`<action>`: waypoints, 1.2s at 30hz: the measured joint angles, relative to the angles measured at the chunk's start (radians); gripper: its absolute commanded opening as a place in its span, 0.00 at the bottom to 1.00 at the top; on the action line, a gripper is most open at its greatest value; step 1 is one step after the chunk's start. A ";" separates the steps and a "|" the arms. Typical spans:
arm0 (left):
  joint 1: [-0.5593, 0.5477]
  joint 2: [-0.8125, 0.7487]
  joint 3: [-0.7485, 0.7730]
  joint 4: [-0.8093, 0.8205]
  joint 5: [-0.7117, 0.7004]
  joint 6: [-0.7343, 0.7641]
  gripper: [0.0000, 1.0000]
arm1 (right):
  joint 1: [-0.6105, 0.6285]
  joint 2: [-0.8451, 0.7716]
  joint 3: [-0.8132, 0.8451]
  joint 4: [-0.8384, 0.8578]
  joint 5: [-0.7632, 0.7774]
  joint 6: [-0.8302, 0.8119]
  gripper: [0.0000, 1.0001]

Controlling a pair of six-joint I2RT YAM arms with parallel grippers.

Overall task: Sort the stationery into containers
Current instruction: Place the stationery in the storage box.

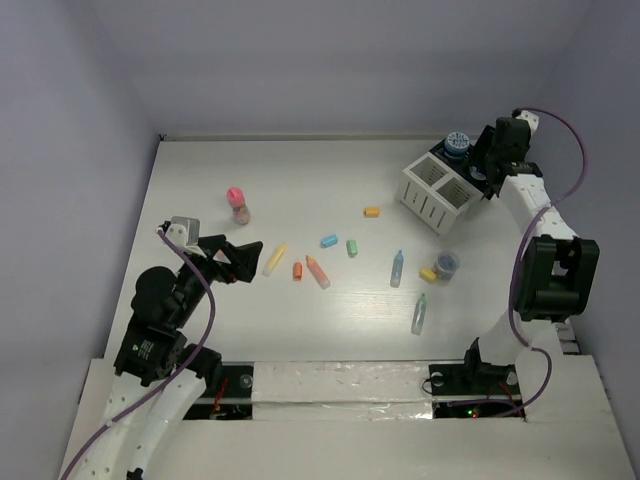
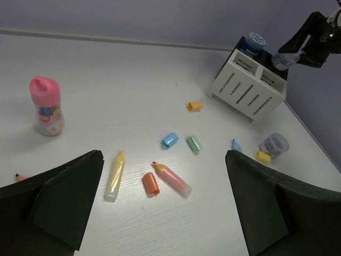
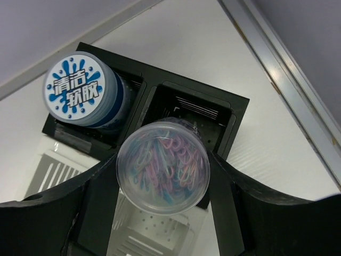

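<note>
The left claw [image 1: 238, 256] hung high over the table [image 2: 133, 69], its fingers spread wide and nothing between them. Just ahead of it, framed by the two fingers, lay a yellow marker [image 2: 114, 175], an orange cap [image 2: 151, 183] and an orange-tipped marker [image 2: 171, 178], the cap just beside that marker. A little beyond those sat a blue cap [image 2: 170, 140] and a green cap [image 2: 194, 143], near each other but apart. Off to the claw's left stood the pink-capped bottle [image 2: 46, 106], upright. Ahead to its right lay a pale-blue stick [image 2: 235, 145], with a yellow cap [image 2: 262, 156] right beside a small pot [image 2: 274, 144]. Farther ahead a small orange piece [image 2: 195, 106] lay alone.

Farthest off, the right claw [image 1: 487, 165] was clenched on a clip pot [image 3: 162, 166] — clear, full of coloured paper clips, a finger on either side. Below the claw sat the black tray [image 3: 224, 106], the held pot over its right-hand compartment; I couldn't tell whether it touched. In the compartment to the left stood a blue-lidded pot [image 3: 80, 90], upright. The white box [image 2: 250, 90] joined the tray on the side nearer the claw's wrist.
</note>
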 measured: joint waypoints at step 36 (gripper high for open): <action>0.000 0.008 0.000 0.000 -0.004 0.000 0.99 | -0.028 0.060 0.060 0.008 -0.019 -0.027 1.00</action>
